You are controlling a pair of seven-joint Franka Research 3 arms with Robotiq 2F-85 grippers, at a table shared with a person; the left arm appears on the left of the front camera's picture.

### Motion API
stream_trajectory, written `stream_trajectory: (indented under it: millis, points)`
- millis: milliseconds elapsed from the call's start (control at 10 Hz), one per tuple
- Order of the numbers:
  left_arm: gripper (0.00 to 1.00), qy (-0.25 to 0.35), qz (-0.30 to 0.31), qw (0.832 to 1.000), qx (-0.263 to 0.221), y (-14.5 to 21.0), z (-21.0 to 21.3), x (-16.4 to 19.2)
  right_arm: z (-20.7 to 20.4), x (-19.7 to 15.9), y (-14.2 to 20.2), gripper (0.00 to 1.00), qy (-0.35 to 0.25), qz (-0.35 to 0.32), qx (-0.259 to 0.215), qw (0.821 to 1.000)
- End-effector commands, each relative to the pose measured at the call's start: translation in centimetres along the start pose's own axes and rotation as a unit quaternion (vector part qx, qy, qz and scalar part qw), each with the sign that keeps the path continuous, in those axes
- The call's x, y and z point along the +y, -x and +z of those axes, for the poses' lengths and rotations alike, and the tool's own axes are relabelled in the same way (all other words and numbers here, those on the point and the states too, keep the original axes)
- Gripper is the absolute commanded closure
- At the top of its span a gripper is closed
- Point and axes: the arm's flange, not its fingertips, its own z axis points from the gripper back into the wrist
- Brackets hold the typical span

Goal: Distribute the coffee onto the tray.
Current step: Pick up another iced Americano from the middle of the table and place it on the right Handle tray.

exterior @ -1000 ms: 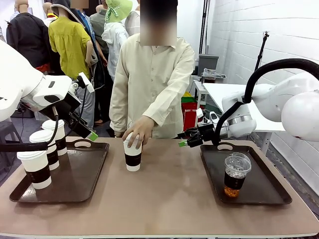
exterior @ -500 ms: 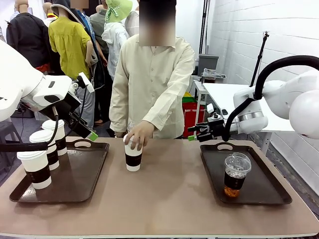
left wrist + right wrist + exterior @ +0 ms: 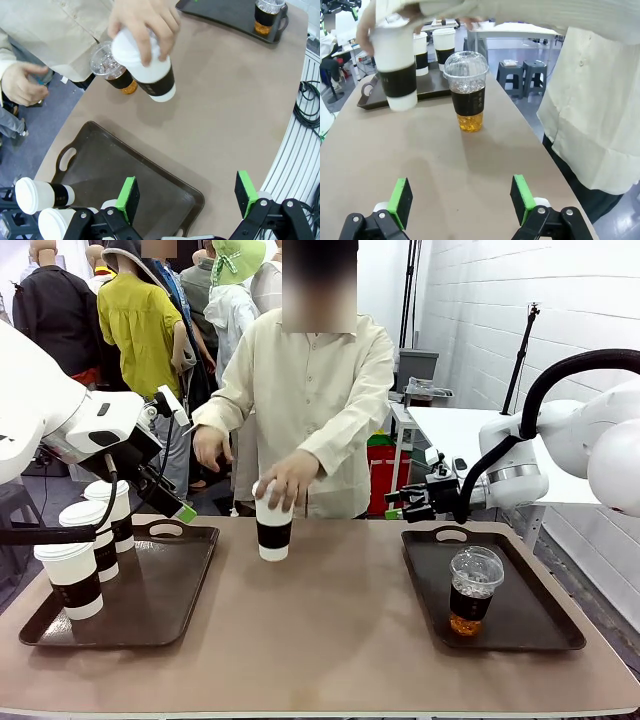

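Three paper cups are standing in the left tray, one clear cup in the right tray. A hand is holding a fourth cup upright above the table, near another clear cup. Left gripper and right gripper are gaping, empty.

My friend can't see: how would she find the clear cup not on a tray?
Find the brown table, its far edge by the person. The clear cup stands on bare tabletop; unlike the white cup held beside it, it's dome-lidded with amber drink.

Bright, even light, probably overhead; soft shadows; wide-angle warp at wrist-view edges.
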Motion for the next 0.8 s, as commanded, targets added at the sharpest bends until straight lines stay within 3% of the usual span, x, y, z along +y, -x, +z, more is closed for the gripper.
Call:
stream_trajectory:
  millis: [0,700]
  points:
    - [0.0,0.001,0.0,1.0,0.002,0.05,0.06,0.03,0.04,-0.07,-0.07,0.0,0.001,0.001,0.0,1.0]
    - [0.0,0.001,0.0,1.0,0.002,0.05,0.06,0.03,0.04,-0.07,-0.07,0.0,0.001,0.001,0.0,1.0]
